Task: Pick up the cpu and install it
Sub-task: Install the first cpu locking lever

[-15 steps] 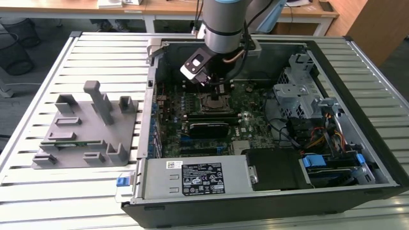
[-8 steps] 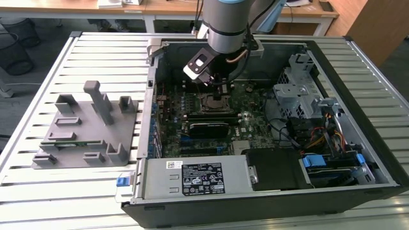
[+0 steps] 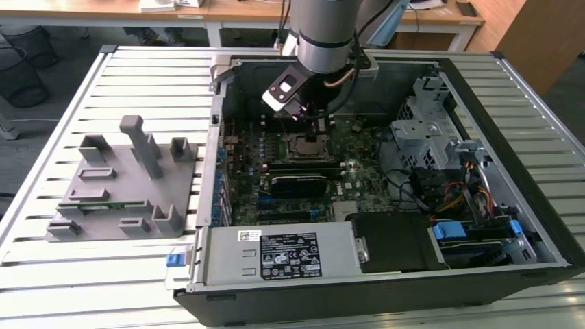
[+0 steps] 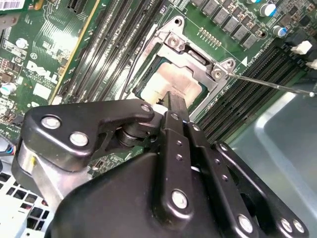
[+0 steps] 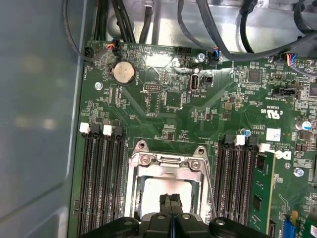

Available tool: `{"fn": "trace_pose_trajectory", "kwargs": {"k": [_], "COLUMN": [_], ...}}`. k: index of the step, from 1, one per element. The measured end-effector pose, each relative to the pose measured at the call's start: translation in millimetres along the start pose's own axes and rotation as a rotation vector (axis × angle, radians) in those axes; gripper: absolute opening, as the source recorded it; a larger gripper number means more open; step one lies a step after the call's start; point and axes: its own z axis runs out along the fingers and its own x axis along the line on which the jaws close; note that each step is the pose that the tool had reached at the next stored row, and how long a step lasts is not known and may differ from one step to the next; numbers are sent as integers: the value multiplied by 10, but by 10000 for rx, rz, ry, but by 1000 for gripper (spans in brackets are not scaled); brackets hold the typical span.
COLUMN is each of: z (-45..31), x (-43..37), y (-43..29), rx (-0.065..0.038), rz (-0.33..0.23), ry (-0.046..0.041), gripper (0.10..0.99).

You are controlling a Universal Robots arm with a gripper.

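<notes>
The cpu (image 4: pixel 171 79) lies flat inside the metal socket frame (image 4: pixel 193 49) on the green motherboard (image 5: pixel 168 109), directly beneath the tips of the gripper (image 4: pixel 174 96), its pale top showing on both sides of the fingers (image 5: pixel 167 201) in both wrist views. Banks of black memory slots (image 5: pixel 101 183) flank the frame, a green memory stick (image 5: pixel 261 188) stands in a slot beyond the farther bank, and a thin wire lever (image 4: pixel 270 84) juts out from one corner of the socket. In the exterior view the arm reaches down into the open computer case (image 3: pixel 512 205), the power supply (image 3: pixel 279 255) near the front edge and a grey parts fixture (image 3: pixel 119 185) on the slatted table (image 3: pixel 55 274) toward the exterior view's left. The jaws are pressed together with no gap and grip nothing; whether the tips touch the chip cannot be told.
</notes>
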Motion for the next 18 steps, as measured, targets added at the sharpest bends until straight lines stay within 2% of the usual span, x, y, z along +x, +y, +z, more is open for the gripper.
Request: {"fn": "trace_pose_trajectory", "kwargs": {"k": [6, 13, 18], "z": [-94, -254, -343], "x": [3, 7, 10], "y": [0, 1, 2], "rx": [0, 0, 1], "rz": [0, 0, -10], "ry": [0, -5, -9], "gripper": [106, 106, 106]}}
